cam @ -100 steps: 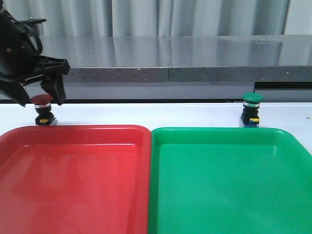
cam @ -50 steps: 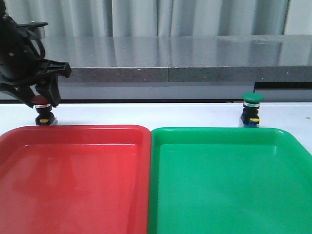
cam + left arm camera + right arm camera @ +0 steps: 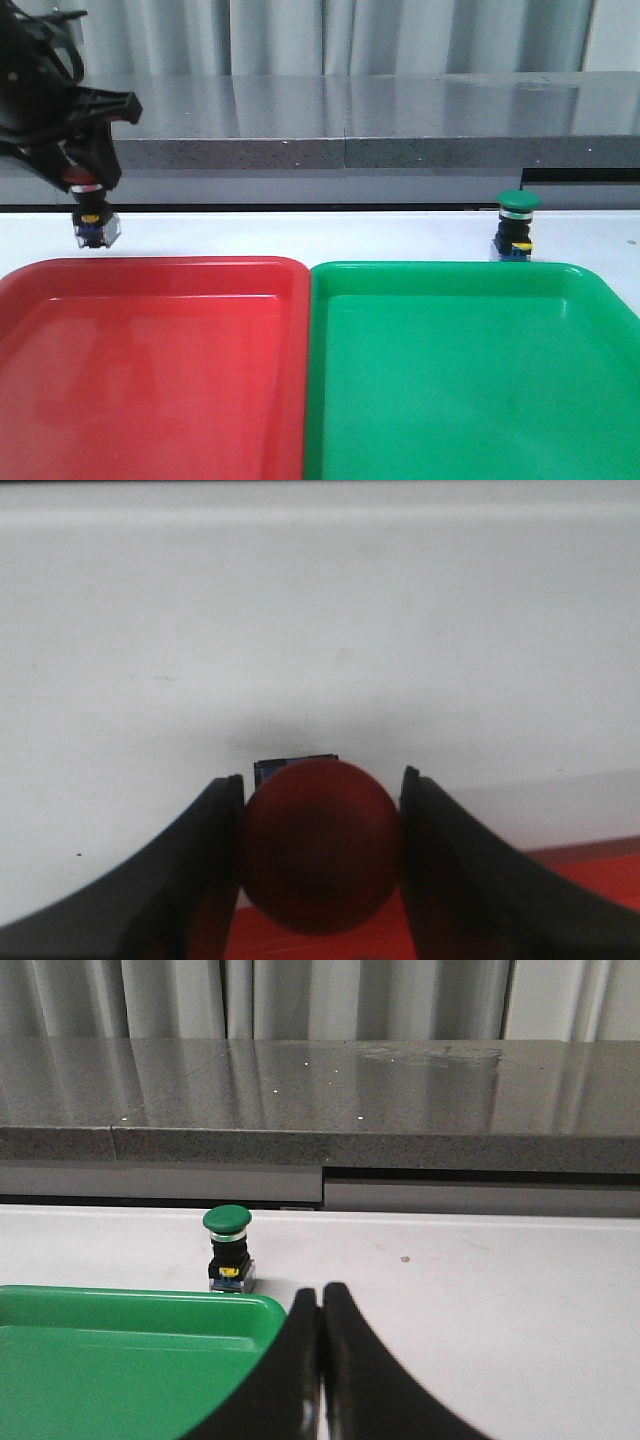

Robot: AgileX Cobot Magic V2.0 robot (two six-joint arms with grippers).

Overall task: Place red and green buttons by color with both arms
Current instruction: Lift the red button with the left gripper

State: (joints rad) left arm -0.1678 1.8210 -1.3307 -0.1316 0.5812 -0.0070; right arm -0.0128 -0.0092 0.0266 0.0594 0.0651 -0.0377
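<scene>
My left gripper is shut on the red button and holds it off the white table, just behind the far left corner of the red tray. In the left wrist view the dark-red cap fills the gap between the two black fingers. The green button stands upright on the table behind the green tray. It also shows in the right wrist view. My right gripper is shut and empty, near the green tray's corner; it is out of the front view.
The red and green trays lie side by side and fill the near table. A grey stone ledge runs along the back, with curtains behind it. A strip of white table lies between ledge and trays.
My left gripper came down around the red button, closed on its cap and lifted it off the table. The green button has not moved.
</scene>
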